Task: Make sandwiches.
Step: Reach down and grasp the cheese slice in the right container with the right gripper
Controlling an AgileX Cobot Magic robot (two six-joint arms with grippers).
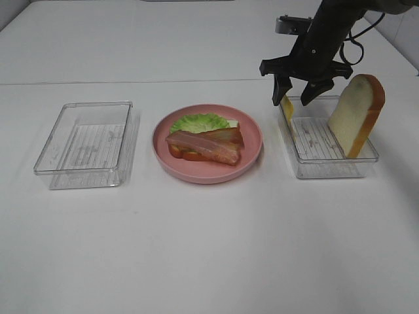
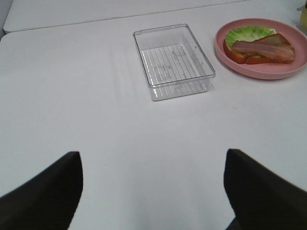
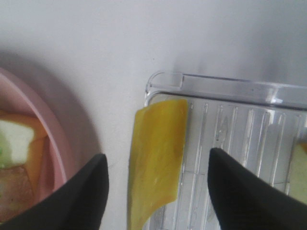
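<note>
Looked about halfway done. Saw the left gripper [image 2: 153, 191] gaping wide, empty. Counted two trays: clear plastic tray [image 1: 84, 145] at 9 o'clock of the round pink plate [image 1: 208, 176], second clear tray [image 1: 330, 171] at 3 o'clock. Found one orange-crusted bread slice [image 1: 178, 152], one frilly green lettuce leaf [image 1: 200, 122], maybe two reddish-brown bacon strips [image 1: 208, 144] stacked on the plate. Caught the right gripper [image 1: 298, 97] straddling the one yellow cheese slice [image 3: 156, 158] in the second tray, jaws apart, not pinching. Left to add: that, plus one upright white bread slice [image 1: 357, 114].
</note>
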